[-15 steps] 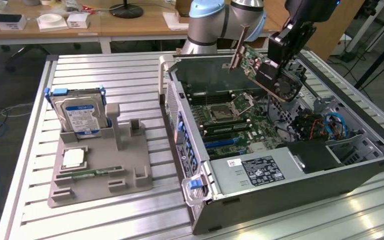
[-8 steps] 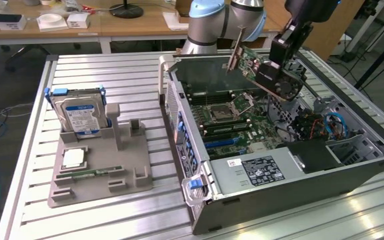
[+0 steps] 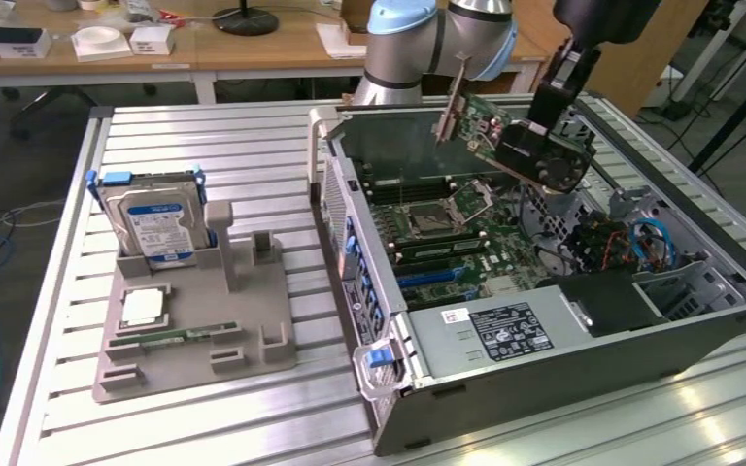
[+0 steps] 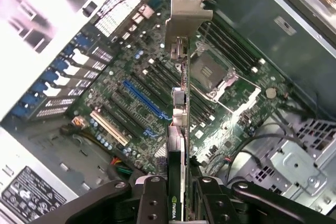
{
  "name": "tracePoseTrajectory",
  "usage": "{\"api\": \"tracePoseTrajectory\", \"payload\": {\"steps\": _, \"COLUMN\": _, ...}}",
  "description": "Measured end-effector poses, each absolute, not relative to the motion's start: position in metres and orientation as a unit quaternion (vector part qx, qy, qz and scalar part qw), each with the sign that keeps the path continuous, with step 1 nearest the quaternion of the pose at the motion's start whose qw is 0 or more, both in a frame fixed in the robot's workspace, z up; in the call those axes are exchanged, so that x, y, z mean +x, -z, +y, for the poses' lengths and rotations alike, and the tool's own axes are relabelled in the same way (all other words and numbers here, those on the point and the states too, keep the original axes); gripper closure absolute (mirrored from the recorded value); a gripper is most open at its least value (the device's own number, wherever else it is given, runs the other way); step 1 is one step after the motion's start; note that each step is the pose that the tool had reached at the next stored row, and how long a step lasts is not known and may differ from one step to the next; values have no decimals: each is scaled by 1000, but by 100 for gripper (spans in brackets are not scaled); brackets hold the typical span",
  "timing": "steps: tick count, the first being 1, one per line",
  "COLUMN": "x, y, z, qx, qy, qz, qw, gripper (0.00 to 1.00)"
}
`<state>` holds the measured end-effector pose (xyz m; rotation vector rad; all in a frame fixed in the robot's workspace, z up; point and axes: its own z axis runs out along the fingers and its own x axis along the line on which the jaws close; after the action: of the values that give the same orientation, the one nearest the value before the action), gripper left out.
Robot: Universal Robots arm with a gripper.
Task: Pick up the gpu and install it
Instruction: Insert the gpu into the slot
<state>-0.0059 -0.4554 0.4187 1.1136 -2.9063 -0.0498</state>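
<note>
The gpu (image 3: pixel 496 126), a green card with a black cooler face and a silver end bracket, hangs tilted in the air over the open computer case (image 3: pixel 684 330). My gripper (image 3: pixel 552 121) is shut on its black cooler end, coming down from above. In the wrist view the gpu (image 4: pixel 181 93) is edge-on between my fingers (image 4: pixel 152 198), bracket end pointing away from me, with my gripper (image 4: pixel 181 205) shut on it. Below it lies the motherboard (image 4: pixel 131 93) with its blue slot (image 4: pixel 147 100); the card is clear of the board.
On the exterior view's left, a grey fixture tray (image 3: pixel 191 359) holds an upright silver hard drive (image 3: pixel 152 228) and a narrow green memory stick (image 3: pixel 191 335). Inside the case are a power supply (image 3: pixel 503 330), the drive cage (image 3: pixel 697 291) and loose cables (image 3: pixel 639 243).
</note>
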Motion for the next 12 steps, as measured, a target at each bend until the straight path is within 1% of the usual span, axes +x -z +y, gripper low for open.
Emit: {"api": "tracePoseTrajectory", "payload": {"steps": 12, "x": -6, "y": -418, "z": -455, "qx": 457, "qy": 14, "qz": -889, "qw": 16, "gripper": 74}}
